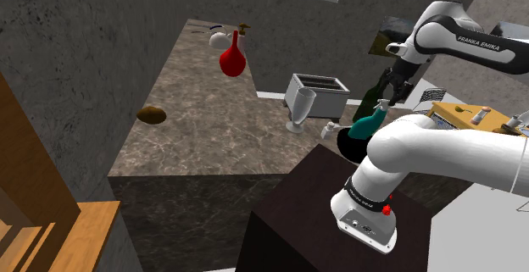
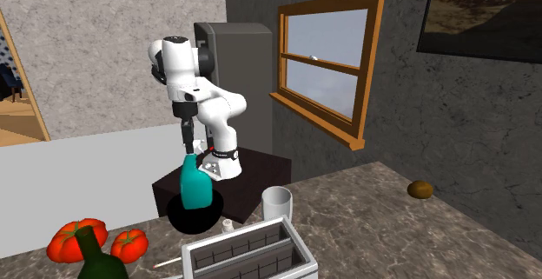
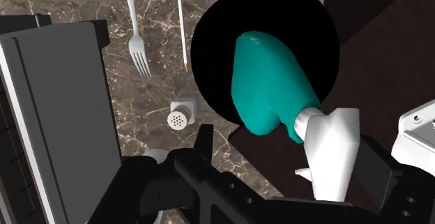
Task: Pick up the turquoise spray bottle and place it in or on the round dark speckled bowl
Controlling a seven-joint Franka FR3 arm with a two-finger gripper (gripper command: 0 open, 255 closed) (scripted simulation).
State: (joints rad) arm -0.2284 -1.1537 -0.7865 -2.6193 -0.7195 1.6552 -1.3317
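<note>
Wrist view first, and the tool (image 3: 286, 140) is wide: its two black fingers stand well apart, with the white sprayer head of the turquoise spray bottle (image 3: 268, 83) in the gap between them. The head is clear of one finger and close to the other, and I cannot tell whether it touches that one. Nothing is clasped. Straight ahead of the tool the bottle's body runs out over the round black bowl (image 3: 216, 48), which lies where the marbled bench (image 3: 150, 125) meets the dark stand (image 3: 390, 62). Beyond the bowl's rim, off to one side of the fingers, sit a small white shaker (image 3: 179, 114), a fork (image 3: 136, 27) and a thin pale stick (image 3: 181, 20), with a grey toaster (image 3: 56, 118) further out that way. Over to the second exterior view: the tool (image 2: 185, 140) points straight down, and the spray bottle (image 2: 196, 189) stands upright directly beneath it, its base down inside the bowl (image 2: 195, 219). The toaster (image 2: 247, 253) and a pale cup (image 2: 277, 203) sit near the bowl on the bench. The shoulder view agrees: the tool (image 1: 392, 91) hangs just above the bottle (image 1: 366, 127), the bowl (image 1: 348, 146) sits under that, and a dark green bottle (image 1: 369, 101) stands just beside them.
</note>
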